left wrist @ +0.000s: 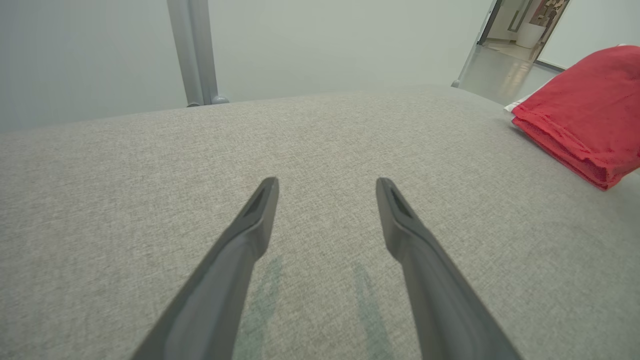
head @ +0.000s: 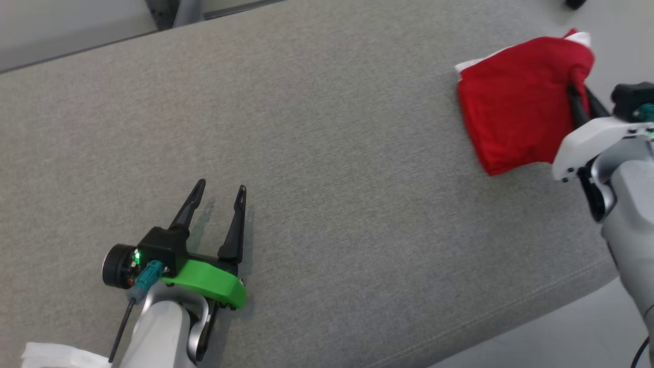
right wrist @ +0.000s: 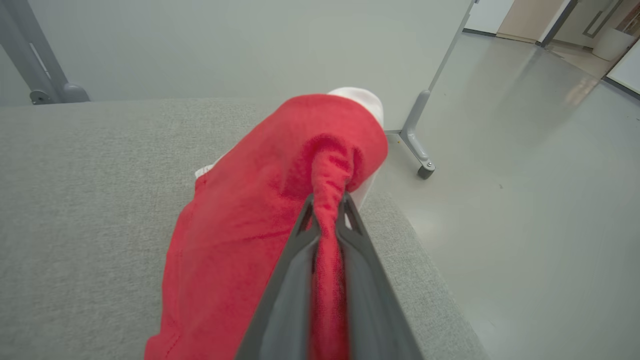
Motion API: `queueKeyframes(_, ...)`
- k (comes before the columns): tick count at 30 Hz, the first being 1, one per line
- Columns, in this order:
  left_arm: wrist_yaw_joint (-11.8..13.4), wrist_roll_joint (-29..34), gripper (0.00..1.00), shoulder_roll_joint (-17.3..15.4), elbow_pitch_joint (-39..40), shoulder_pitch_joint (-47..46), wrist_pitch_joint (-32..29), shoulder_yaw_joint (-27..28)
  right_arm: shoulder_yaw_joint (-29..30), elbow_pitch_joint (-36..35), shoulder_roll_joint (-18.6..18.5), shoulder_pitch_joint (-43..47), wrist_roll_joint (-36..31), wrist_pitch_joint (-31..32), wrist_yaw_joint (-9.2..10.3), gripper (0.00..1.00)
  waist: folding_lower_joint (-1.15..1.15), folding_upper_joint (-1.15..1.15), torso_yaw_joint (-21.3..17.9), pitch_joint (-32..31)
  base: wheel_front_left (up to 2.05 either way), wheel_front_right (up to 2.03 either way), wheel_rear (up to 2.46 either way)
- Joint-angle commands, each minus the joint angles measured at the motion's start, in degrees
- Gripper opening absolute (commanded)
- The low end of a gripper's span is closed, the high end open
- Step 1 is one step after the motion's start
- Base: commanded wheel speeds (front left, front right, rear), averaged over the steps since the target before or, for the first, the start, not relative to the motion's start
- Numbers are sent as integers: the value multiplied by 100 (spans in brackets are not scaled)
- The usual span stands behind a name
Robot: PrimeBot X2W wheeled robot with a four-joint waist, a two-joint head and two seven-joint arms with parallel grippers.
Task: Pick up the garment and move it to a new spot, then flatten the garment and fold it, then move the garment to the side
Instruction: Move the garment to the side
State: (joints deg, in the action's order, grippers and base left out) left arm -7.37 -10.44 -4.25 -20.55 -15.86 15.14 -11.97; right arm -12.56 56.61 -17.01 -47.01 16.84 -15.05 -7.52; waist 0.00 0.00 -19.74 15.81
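- At the far right end of the grey table (head: 327, 128): folded red garment (head: 516, 102) with white trim, next to the edge
- right gripper (head: 580, 94) clamped on a bunched ridge of the garment
- left gripper (head: 222, 185) fingers spread wide, holding nothing, over bare table, well apart from garment

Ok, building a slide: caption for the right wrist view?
Right gripper, jaws shut on a bunched fold of the red garment.

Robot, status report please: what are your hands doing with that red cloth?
Right gripper shut on folded red garment, by grey surface's right edge. Left gripper open, empty, low over surface. Nothing seen in the way.
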Motion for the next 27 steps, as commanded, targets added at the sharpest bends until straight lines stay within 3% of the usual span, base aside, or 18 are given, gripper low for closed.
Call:
queueKeyframes(1,-17,48,100,-27,52,-130,-1,16,165,117,-112,-209,-117,-17,6,0,0,0,1242,1190,0,0,0)
queueKeyframes(4,-16,54,100,-41,107,-147,-1,75,691,590,-422,-443,-403,-17,7,0,0,0,1404,1302,0,0,0)
queueKeyframes(5,-17,55,100,-40,116,-129,-1,89,918,793,-508,-498,-509,-16,7,22,0,0,1428,1315,0,0,0)
queueKeyframes(6,-17,59,100,-42,125,-113,-1,98,1105,857,-594,-566,-663,-17,6,100,0,0,1442,1323,0,0,0)
queueKeyframes(13,-17,35,100,18,134,-23,-4,85,2952,779,-1082,-375,-1824,-16,7,100,0,0,1392,1131,0,0,0)
queueKeyframes(15,-17,38,100,28,150,-11,-5,94,3464,457,-971,-237,-2241,-17,6,100,0,0,1379,1014,0,0,0)
queueKeyframes(16,-4,58,100,29,161,23,-5,164,3784,-94,-717,-140,-2554,-16,6,100,0,0,1366,882,0,0,0)
queueKeyframes(19,-4,105,100,62,149,120,-4,315,3722,-866,-163,127,-2643,-16,7,100,0,0,1368,628,0,0,0)
queueKeyframes(23,9,121,100,103,107,281,-4,561,3046,-1812,489,731,-2280,-17,8,100,0,0,1428,253,0,0,0)
queueKeyframes(27,35,83,100,122,45,444,-3,743,2302,-2459,877,1565,-1784,-16,7,100,0,0,1575,-109,0,0,0)
